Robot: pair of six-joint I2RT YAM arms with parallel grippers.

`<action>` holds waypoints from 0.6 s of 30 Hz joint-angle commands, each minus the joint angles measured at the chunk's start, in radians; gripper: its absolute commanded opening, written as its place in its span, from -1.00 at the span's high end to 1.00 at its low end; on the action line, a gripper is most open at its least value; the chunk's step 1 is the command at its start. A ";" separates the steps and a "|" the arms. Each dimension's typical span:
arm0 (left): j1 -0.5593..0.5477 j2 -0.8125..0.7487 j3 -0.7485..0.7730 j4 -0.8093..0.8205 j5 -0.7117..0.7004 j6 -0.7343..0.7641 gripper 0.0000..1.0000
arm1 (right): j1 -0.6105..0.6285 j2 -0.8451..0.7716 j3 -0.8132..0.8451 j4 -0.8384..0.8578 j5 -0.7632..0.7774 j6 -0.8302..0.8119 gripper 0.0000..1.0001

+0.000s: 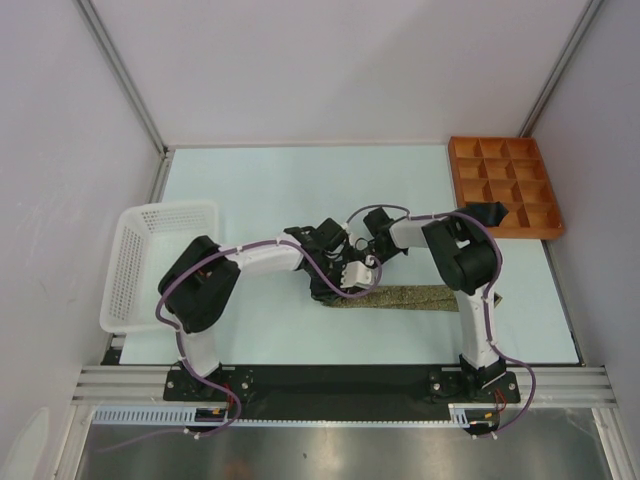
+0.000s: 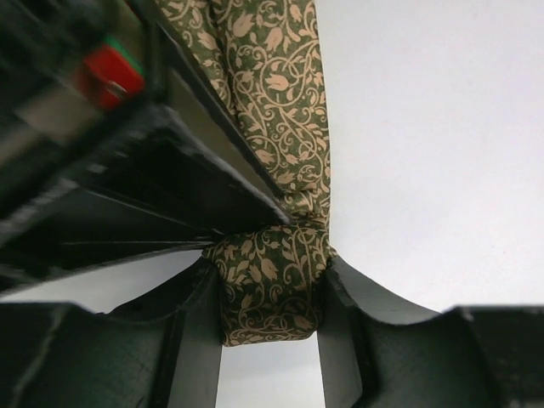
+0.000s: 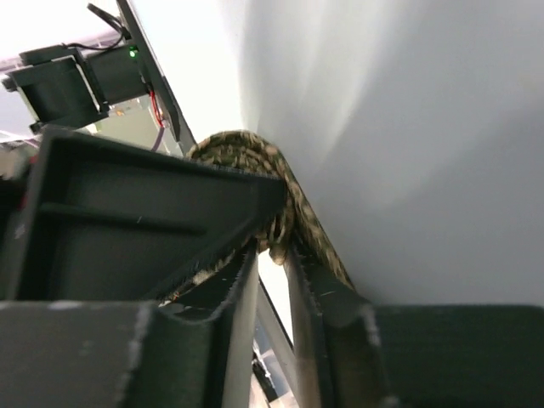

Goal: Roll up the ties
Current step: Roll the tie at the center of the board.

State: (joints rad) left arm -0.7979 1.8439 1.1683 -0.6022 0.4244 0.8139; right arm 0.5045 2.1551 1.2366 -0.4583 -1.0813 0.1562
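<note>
Olive-tan scroll-patterned fabric necktie (image 1: 410, 298), near the table's (image 1: 250, 180) front edge, is partly rolled. The left gripper (image 2: 270, 282) clamps the roll and the right gripper (image 3: 274, 251) is barely parted beside it. A long tail is left to roll.

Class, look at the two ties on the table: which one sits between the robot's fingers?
The olive patterned tie, its rolled end between the left fingers; the black tie lies away from them, at the orange tray.
</note>
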 commanded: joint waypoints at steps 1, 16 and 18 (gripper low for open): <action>-0.012 0.049 -0.050 -0.059 -0.108 0.056 0.31 | -0.050 -0.075 -0.017 -0.016 -0.002 -0.007 0.45; -0.015 0.095 -0.018 -0.067 -0.128 0.039 0.31 | -0.023 -0.138 -0.083 0.116 -0.031 0.144 0.24; -0.015 0.098 -0.013 -0.067 -0.127 0.034 0.31 | -0.014 -0.127 -0.098 0.130 -0.028 0.155 0.25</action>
State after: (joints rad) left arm -0.8093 1.8591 1.1870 -0.6266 0.4030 0.8211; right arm 0.4583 2.0361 1.1534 -0.3859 -1.0954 0.2646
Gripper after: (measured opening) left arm 0.438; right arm 0.376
